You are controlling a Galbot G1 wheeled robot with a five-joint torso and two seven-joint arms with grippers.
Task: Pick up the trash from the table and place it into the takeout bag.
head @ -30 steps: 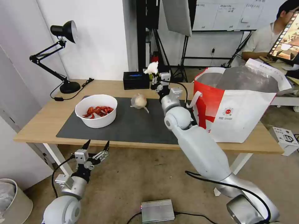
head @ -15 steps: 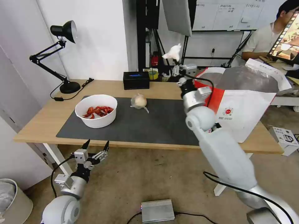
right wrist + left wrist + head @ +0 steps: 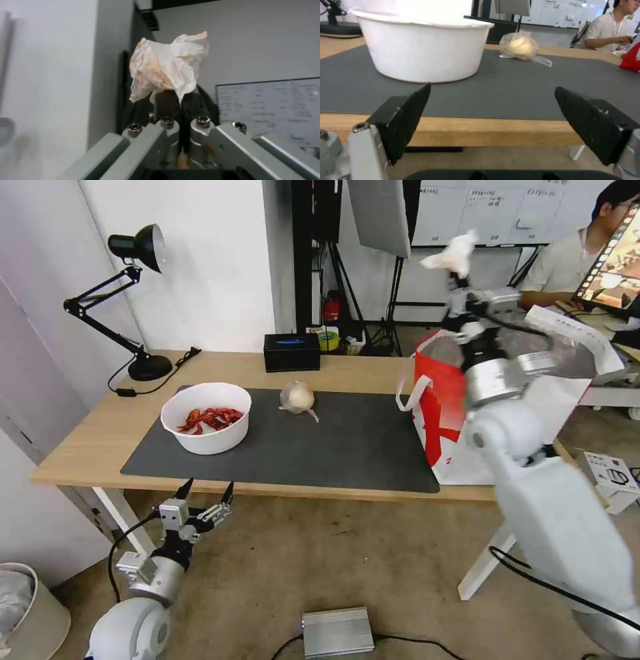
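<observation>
Crumpled white tissue with orange stains (image 3: 170, 66) pinched between the closed fingers of the right end effector (image 3: 460, 280), lifted high on an upstretched arm above the open mouth of the boxy white-and-red takeout bag with silver foil lining (image 3: 447, 413) at the right end of the light-wood worktop (image 3: 87, 440). Free air all around the tissue. Balled clear plastic bag (image 3: 298, 398) near the back edge of the dark grey mat (image 3: 347, 447); white round bowl of red crayfish shells (image 3: 206, 417) toward its left end. Left end effector (image 3: 203, 499) parked below the front edge, fingers spread wide.
</observation>
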